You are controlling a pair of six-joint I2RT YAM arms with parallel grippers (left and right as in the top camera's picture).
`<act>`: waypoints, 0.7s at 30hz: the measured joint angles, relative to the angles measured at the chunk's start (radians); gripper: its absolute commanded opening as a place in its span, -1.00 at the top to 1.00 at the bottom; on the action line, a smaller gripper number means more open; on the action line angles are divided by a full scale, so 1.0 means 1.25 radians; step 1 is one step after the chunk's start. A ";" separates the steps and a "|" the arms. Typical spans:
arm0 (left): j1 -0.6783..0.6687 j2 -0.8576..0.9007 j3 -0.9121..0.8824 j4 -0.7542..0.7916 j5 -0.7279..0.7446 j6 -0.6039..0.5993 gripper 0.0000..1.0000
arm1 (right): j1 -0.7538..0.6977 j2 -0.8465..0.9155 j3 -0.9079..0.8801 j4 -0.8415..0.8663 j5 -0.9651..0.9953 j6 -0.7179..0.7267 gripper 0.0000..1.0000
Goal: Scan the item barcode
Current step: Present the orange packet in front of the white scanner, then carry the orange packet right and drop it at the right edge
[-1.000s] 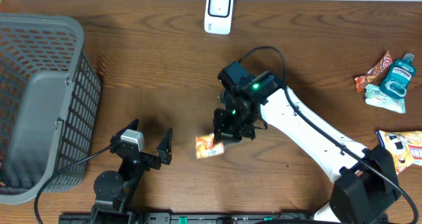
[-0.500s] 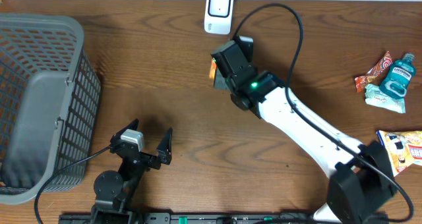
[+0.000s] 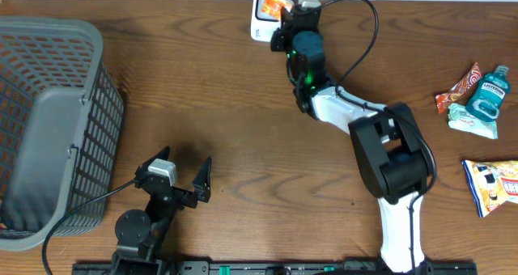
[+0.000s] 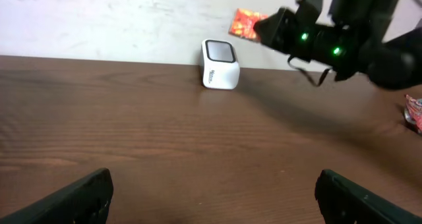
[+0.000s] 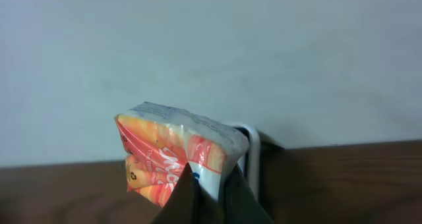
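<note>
Your right gripper (image 3: 285, 11) is clamped on an orange snack packet (image 3: 276, 1) and holds it raised off the counter (image 3: 202, 89) at the far edge. The white barcode scanner (image 4: 219, 64) stands just below and beyond the gripper's fingertips, apart from the packet. Your left gripper (image 3: 184, 163) is held well above the counter at the near edge, jaws spread wide with nothing between them, a grey mesh basket (image 3: 109, 105) to its left and a mouthwash bottle (image 3: 490, 93) lying far off to the right gripper's right.
</note>
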 measured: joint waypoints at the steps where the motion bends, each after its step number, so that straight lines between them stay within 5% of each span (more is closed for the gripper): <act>1: 0.000 0.000 0.000 0.000 0.000 0.000 -0.96 | -0.008 0.027 0.022 0.002 -0.018 -0.007 0.98; 10: 0.000 0.000 0.000 0.000 0.000 0.000 -0.96 | -0.020 0.179 0.287 -0.106 -0.115 -0.114 0.98; 21: 0.000 0.000 0.000 0.000 0.000 0.000 -0.96 | -0.049 0.201 0.304 -0.096 -0.112 -0.150 0.98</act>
